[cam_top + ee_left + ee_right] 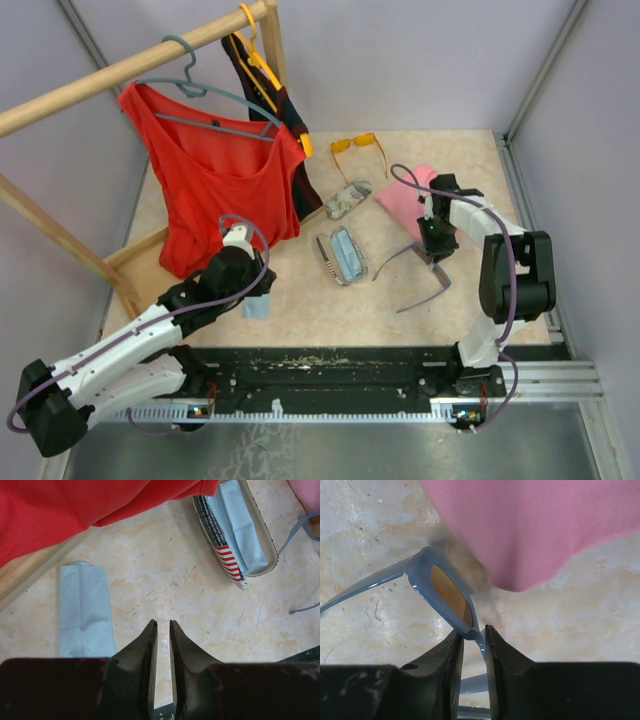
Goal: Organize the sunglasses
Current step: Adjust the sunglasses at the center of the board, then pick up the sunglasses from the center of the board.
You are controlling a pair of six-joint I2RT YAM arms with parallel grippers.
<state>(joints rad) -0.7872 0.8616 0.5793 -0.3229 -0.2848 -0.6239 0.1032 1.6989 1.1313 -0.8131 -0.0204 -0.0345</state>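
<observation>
Lilac sunglasses point(422, 564) sit clamped at the frame in the right gripper point(472, 630), beside a pink cloth point(545, 530). At the table's point(300, 300) far side lies the orange pair point(366, 141). The left gripper point(162, 625) stands barely parted, empty.

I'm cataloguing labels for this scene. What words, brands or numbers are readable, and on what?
No text here can be read.
The open glasses case has fine print on its dark side band, too small and blurred to read.
The grey-blue sunglasses show no lettering.
</observation>
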